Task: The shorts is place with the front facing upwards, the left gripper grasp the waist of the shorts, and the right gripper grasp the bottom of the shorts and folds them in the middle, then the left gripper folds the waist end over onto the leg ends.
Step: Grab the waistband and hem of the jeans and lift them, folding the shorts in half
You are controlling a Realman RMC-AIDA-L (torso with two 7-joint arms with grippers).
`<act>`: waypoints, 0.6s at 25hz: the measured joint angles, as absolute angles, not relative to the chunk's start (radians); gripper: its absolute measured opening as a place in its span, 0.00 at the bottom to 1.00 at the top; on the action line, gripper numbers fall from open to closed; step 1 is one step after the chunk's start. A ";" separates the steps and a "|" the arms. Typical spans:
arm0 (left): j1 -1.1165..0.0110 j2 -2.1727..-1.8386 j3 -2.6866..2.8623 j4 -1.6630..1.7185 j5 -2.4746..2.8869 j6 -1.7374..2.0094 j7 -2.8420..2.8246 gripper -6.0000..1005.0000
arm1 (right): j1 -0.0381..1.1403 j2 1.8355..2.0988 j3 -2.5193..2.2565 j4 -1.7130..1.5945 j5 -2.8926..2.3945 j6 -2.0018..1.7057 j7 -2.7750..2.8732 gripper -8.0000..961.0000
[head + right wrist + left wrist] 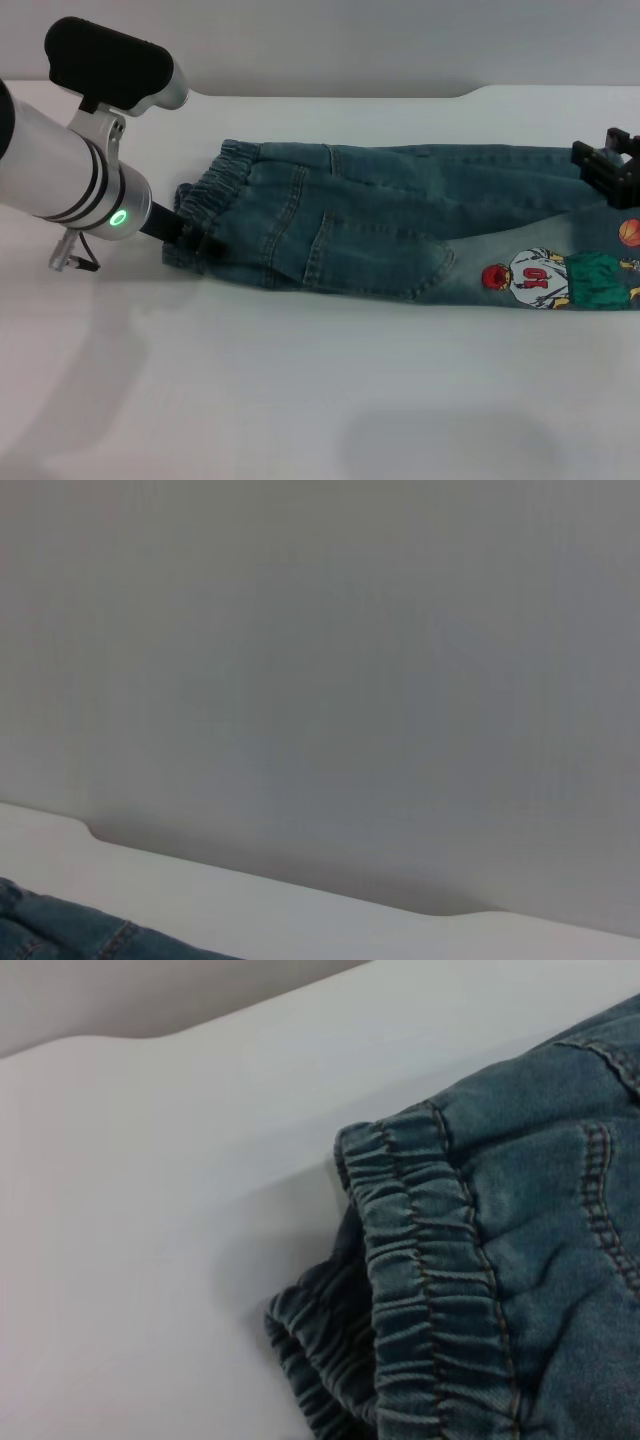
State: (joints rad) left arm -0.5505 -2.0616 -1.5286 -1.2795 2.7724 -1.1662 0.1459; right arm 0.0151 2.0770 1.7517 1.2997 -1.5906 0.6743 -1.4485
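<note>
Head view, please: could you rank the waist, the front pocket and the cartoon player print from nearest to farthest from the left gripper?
From the left gripper, at the shorts' left end:
1. The waist, right at the gripper.
2. The front pocket, mid-shorts, further right.
3. The cartoon player print, far right, near the right gripper.
</note>
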 joint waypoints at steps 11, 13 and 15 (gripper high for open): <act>-0.560 -2.063 -1.522 -1.260 2.753 -1.167 0.149 0.84 | 0.015 2.077 1.752 1.306 -1.591 0.685 -1.445 0.47; -0.560 -2.063 -1.520 -1.259 2.747 -1.170 0.152 0.84 | 0.013 2.077 1.752 1.311 -1.591 0.686 -1.441 0.47; -0.560 -2.062 -1.517 -1.260 2.746 -1.171 0.163 0.82 | 0.007 2.077 1.752 1.322 -1.591 0.686 -1.438 0.47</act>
